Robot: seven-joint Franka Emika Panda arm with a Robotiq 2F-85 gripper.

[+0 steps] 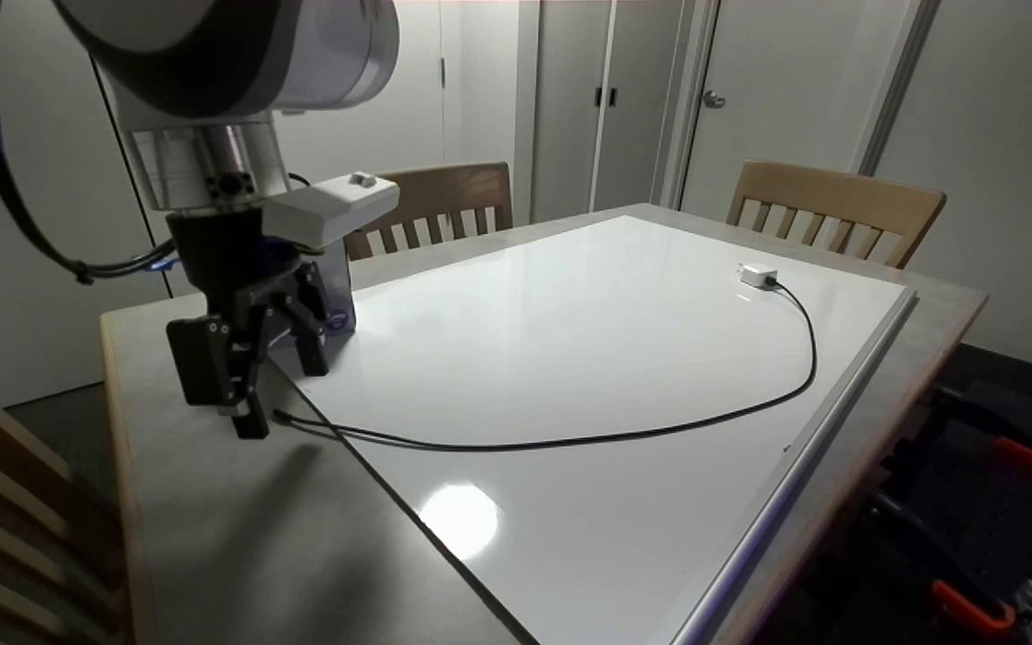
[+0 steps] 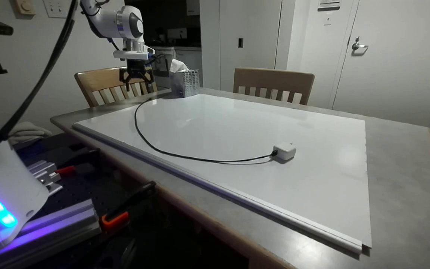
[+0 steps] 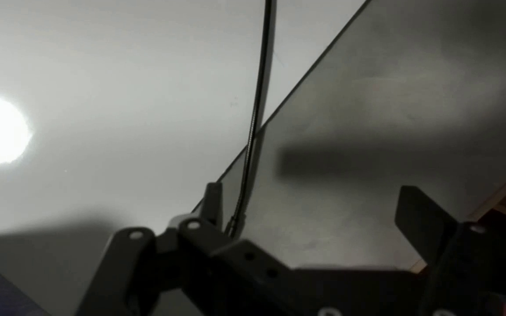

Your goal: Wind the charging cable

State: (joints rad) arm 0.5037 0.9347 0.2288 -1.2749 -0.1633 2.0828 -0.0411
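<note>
The charging cable (image 1: 516, 447) is a thin black cord lying in one wide curve across the white board, and it also shows in an exterior view (image 2: 200, 160). Its whitish plug (image 1: 758, 275) sits on the board at one end; the plug (image 2: 284, 151) shows there too. The cable's free end lies past the board's edge on the grey table. My gripper (image 1: 283, 397) is open and empty above that end, also seen in an exterior view (image 2: 138, 89). In the wrist view, the cable (image 3: 259, 83) runs down beside the left finger of the gripper (image 3: 312, 193); its tip is hidden behind that finger's linkage.
A tissue box (image 2: 185, 83) stands at the board's corner close to the gripper, partly hidden behind it in an exterior view (image 1: 339, 287). The white board (image 2: 237, 125) has a raised rail (image 2: 218, 186) along one side. Wooden chairs (image 2: 273, 80) stand round the table.
</note>
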